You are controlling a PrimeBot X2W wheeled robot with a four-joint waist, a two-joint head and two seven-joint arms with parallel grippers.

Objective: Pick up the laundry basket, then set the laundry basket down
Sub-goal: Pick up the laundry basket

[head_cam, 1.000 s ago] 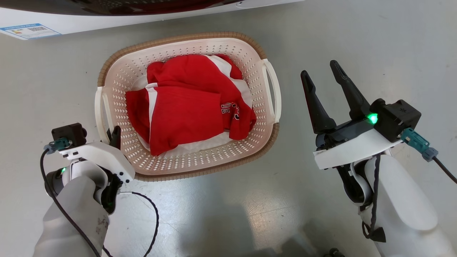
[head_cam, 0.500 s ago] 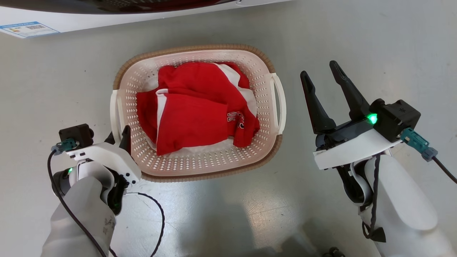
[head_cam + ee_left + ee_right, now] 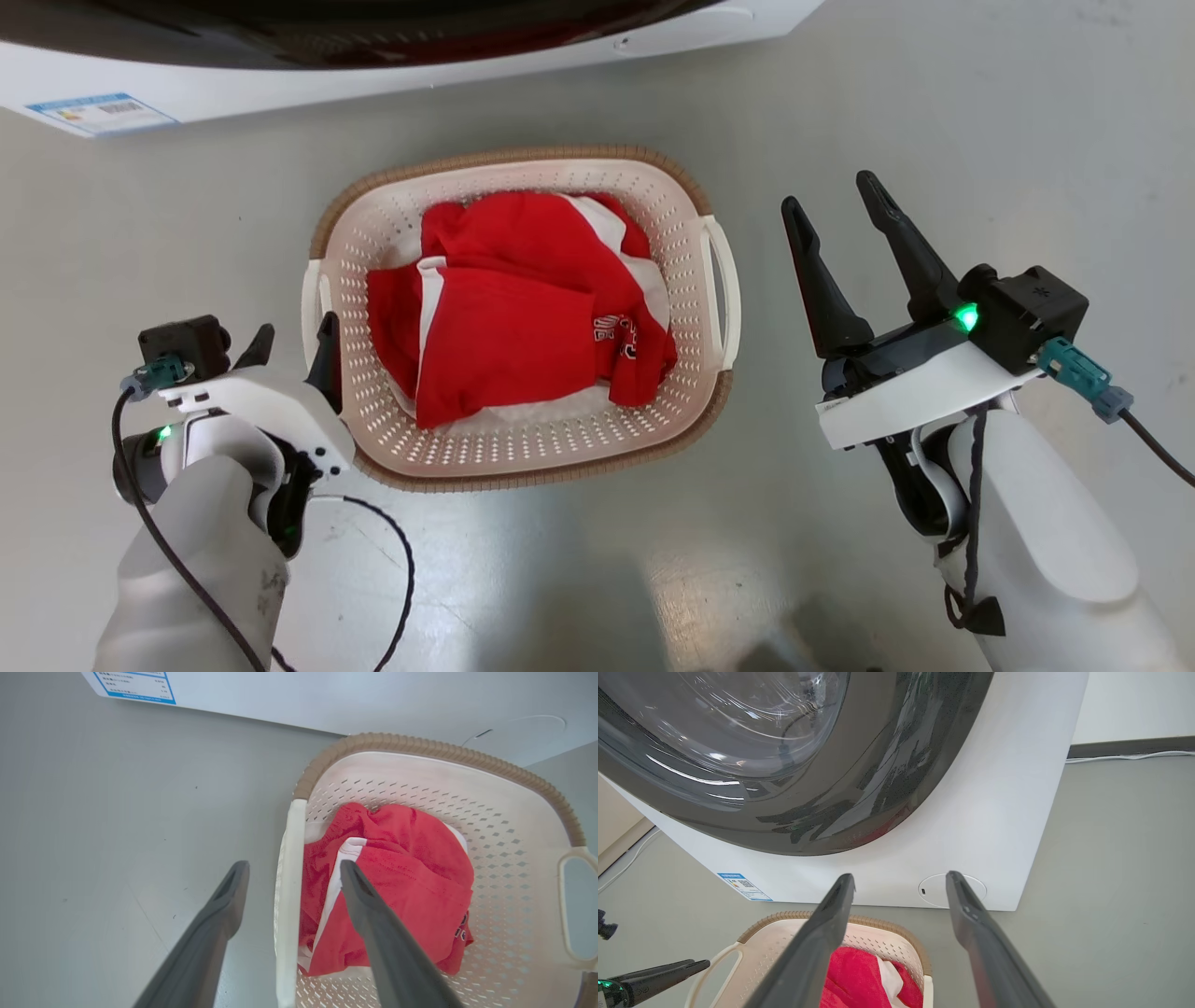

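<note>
Open go the left gripper's (image 3: 294,338) fingers, which a second ago were pinched shut at the left side of the laundry basket (image 3: 523,446). Now they stand spread, one finger outside the white left handle (image 3: 289,882), the other inside over the red garment (image 3: 509,327), and the handle runs free between them. Nothing is held. The basket sits flat on the grey floor (image 3: 934,93) just in front of the washer (image 3: 994,812), and it looks smaller in the head view than it did, so I judge it down. The right gripper (image 3: 831,193) hangs well off to the basket's right, fingers wide and empty. This looks like the release that ends the set-down. The next move calls for lifting the left fingers clear without hooking the handle or dragging the basket.
</note>
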